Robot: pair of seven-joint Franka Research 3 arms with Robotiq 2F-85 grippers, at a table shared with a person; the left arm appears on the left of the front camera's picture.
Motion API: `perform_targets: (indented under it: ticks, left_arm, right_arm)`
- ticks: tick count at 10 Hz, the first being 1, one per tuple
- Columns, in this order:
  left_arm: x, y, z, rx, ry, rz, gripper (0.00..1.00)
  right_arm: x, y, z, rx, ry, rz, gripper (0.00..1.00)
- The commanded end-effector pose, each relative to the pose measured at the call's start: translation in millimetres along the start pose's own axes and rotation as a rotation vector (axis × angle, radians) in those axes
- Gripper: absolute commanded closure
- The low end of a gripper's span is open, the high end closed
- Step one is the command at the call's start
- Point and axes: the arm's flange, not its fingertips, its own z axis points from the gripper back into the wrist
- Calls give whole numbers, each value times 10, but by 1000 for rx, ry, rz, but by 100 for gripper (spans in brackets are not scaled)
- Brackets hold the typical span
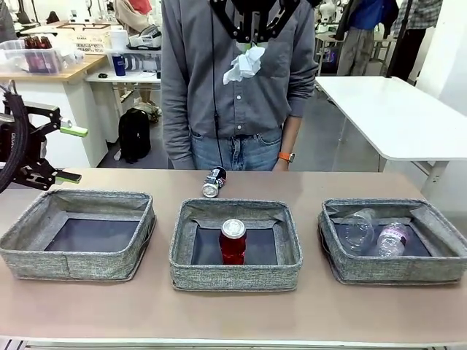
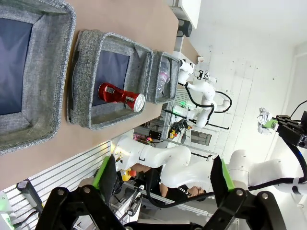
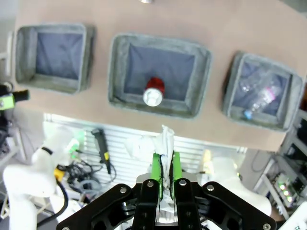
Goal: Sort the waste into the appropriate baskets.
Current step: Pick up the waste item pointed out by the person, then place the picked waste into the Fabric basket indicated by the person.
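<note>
Crumpled paper wad (image 1: 244,64) dangles from right gripper (image 1: 250,44).

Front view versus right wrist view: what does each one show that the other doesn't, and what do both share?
Front view: the person at the far side, and the whole crushed can on the table behind the middle basket. Right wrist view: white arm links and cables below the table's near edge, plus the green fingers pinching the paper wad. Both: the left basket, the red soda can upright in the middle basket, the clear bottle and cup in the right basket, and the right gripper shut on the wad.
</note>
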Motion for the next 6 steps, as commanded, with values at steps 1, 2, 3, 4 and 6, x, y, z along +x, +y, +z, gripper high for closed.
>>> perform_targets:
  ticks: [1, 2, 3, 4, 6]
  left_arm:
    - [0, -8, 19, -5, 7, -5, 0]
    - [0, -8, 19, -5, 7, -5, 0]
    - [0, -8, 19, -5, 7, -5, 0]
    - [0, -8, 19, -5, 7, -5, 0]
    - [0, -8, 19, -5, 7, -5, 0]
  right_arm:
    - [-40, -33, -3, -6, 1, -9, 92]
    - [-40, -33, -3, -6, 1, -9, 92]
    - [-40, -33, -3, -6, 1, -9, 92]
    - [-40, -33, -3, -6, 1, -9, 92]
    - [-40, -33, -3, -6, 1, -9, 92]
